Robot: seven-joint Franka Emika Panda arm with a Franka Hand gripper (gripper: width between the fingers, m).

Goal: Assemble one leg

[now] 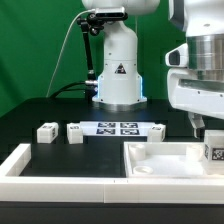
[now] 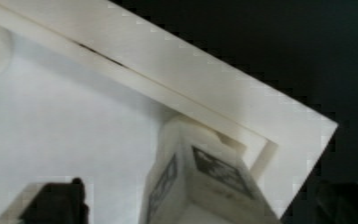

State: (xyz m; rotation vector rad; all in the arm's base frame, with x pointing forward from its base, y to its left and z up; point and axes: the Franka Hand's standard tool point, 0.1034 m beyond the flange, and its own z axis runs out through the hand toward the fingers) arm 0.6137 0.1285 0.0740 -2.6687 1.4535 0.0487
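Observation:
A leg (image 1: 213,151), a short white post with a square tag on its side, stands upright in the near right corner of the large white tray-like piece (image 1: 160,160). My gripper (image 1: 200,127) hangs just above it. In the wrist view the leg (image 2: 204,168) stands between my two dark fingers (image 2: 51,203), with a gap on each side, so the jaws are open and touch nothing. Two more legs (image 1: 46,131) (image 1: 75,131) lie on the black table at the exterior view's left. Another small white piece (image 1: 155,130) sits at the right end of the marker board.
The marker board (image 1: 116,128) lies mid-table in front of the robot base (image 1: 118,75). A white raised border (image 1: 20,160) runs along the front left. The tray-like piece's raised rim (image 2: 194,75) passes close by the leg.

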